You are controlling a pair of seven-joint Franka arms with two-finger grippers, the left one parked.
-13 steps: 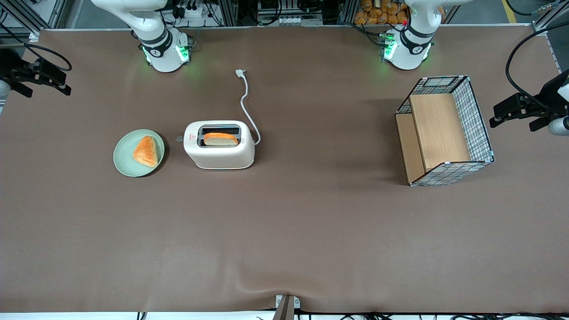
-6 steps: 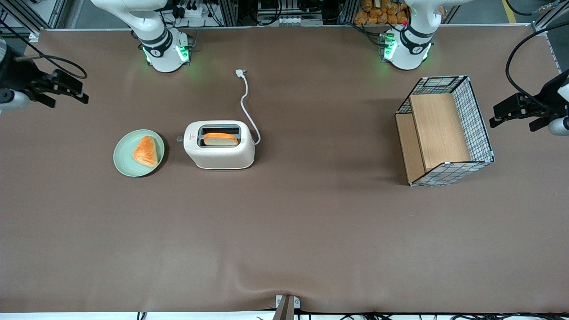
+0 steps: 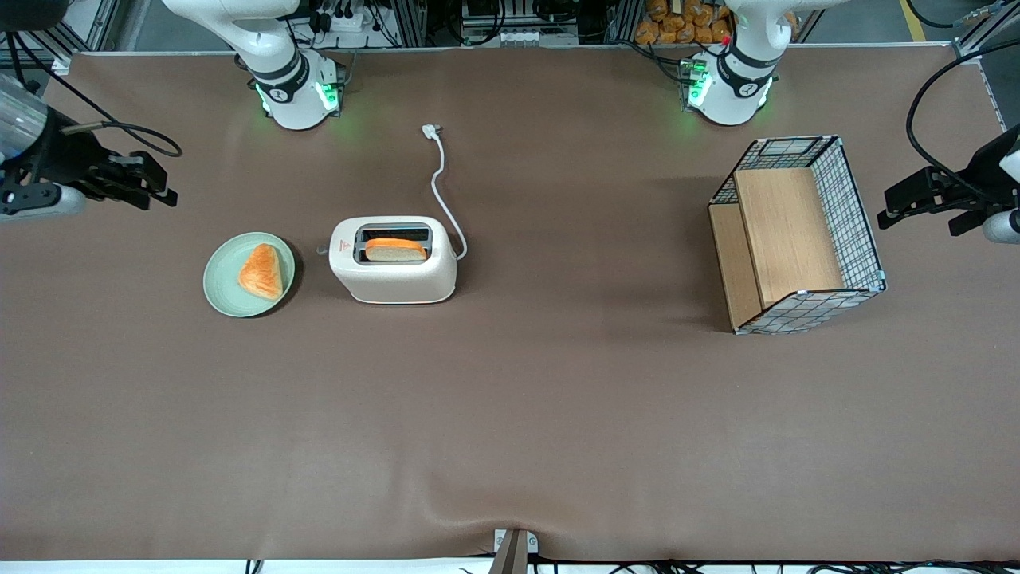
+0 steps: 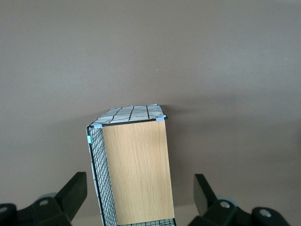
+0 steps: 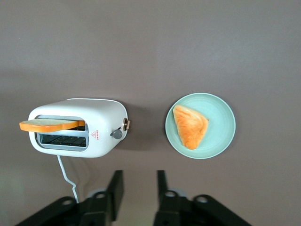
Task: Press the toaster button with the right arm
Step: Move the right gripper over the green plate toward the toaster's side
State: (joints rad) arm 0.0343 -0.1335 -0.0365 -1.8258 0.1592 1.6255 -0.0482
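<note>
- Hovering high toward the working arm's end of the table, the gripper (image 3: pixel 155 191) sits well apart from the toaster (image 3: pixel 393 271), with its jaws a narrow gap apart and nothing between them
- Relative to the toaster, the button (image 5: pixel 116 134) juts from the end wall that faces the plate (image 5: pixel 221 141); in the front view it shows only as a pale tab at that end
- One slot of the toaster holds a slice of toast (image 3: pixel 395 249), standing proud of the top; the cord (image 3: pixel 442 187) trails from the toaster's other end, farther from the front camera
- The plate lies just beside the toaster's button end and carries a pastry (image 3: pixel 261 271)
- Risk, as I judge it: the gap between plate and toaster is tight, so a descent drifting plateward could clip the plate rim or pastry
- A finger landing on the round knob (image 5: pixel 126 124) beside the button, or on the toaster's curved shoulder, would slip off and fail to latch
- Pushing sideways instead of down could slide the light toaster along the cloth
- Against the earlier frames, the gripper has travelled nearer the toaster and plate; toaster, toast, plate and cord have not moved
</note>
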